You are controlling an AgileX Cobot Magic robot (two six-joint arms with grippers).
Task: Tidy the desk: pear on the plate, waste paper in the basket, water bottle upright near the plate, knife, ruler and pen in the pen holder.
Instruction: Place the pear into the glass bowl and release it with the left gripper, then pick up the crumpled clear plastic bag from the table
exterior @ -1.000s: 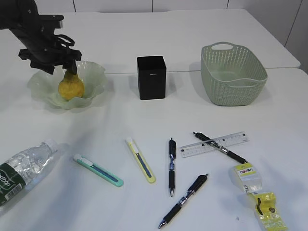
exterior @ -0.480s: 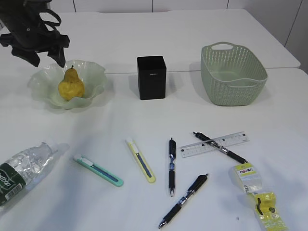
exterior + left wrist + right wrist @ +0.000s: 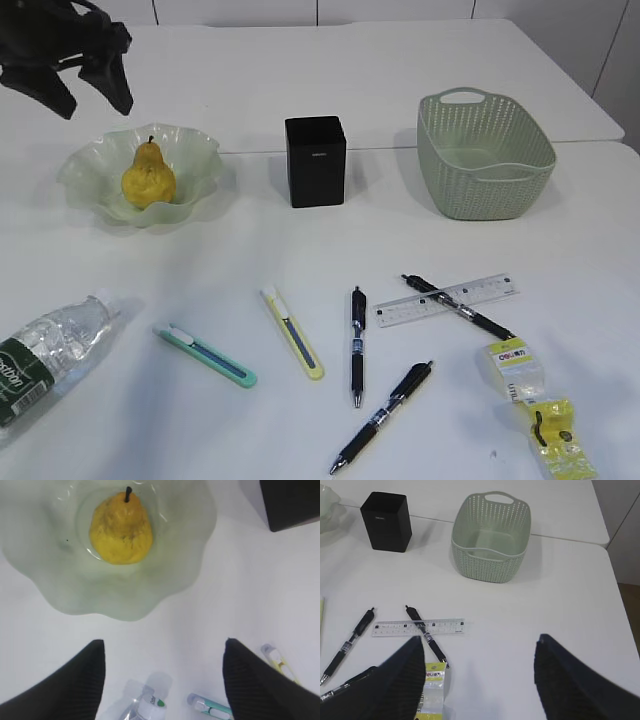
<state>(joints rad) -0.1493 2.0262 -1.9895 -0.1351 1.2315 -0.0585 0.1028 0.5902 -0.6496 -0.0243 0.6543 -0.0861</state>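
The yellow pear [image 3: 148,178] stands free in the green plate [image 3: 196,160]. My left gripper [image 3: 95,105] hangs open above and behind the plate, holding nothing; the left wrist view shows the pear [image 3: 121,529] below it. The water bottle [image 3: 48,352] lies on its side at the front left. A teal knife [image 3: 205,355], a yellow knife [image 3: 293,333], the ruler [image 3: 495,290] and three black pens [image 3: 356,345] lie on the desk. Waste paper [image 3: 515,370] lies front right. My right gripper [image 3: 480,639] is open.
The black pen holder [image 3: 315,160] stands at mid-table. The green basket [image 3: 485,155] is to its right, with nothing showing inside. One pen [image 3: 458,307] lies across the ruler. A second yellow scrap [image 3: 560,440] sits by the front right edge.
My left gripper has let go of the pear and risen up and away to the left. The pear stays standing in the plate.
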